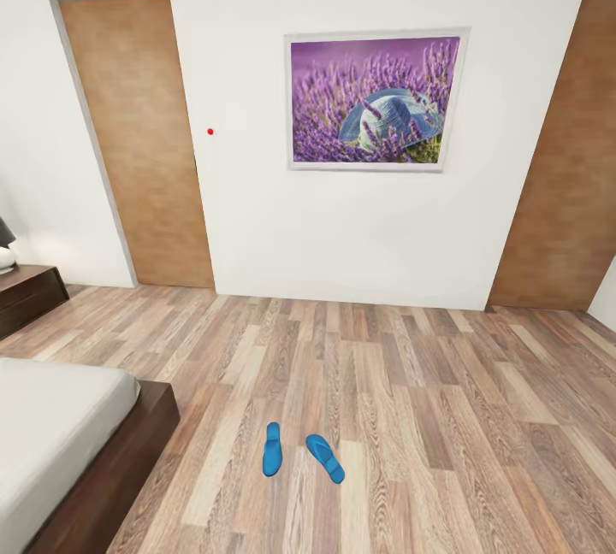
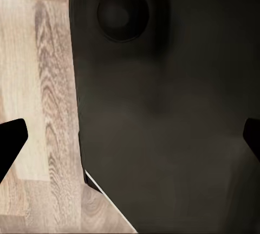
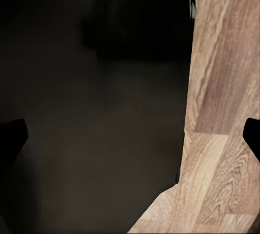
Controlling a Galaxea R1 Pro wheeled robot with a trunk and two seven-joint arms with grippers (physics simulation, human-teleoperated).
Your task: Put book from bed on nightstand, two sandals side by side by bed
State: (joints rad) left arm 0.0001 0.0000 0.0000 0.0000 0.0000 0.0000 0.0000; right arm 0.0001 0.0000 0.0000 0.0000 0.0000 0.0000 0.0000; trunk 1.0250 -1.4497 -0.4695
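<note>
Nothing to read here, honestly. No words, numbers, labels or brand marks on anything in the head view or in either wrist view. The framed picture (image 1: 375,100) on the wall is just lavender and a hat, with no caption on it. The two sandals (image 1: 301,452) on the floor carry no logo I can make out, and the doors (image 1: 137,139) are plain wood with no signs.
</note>
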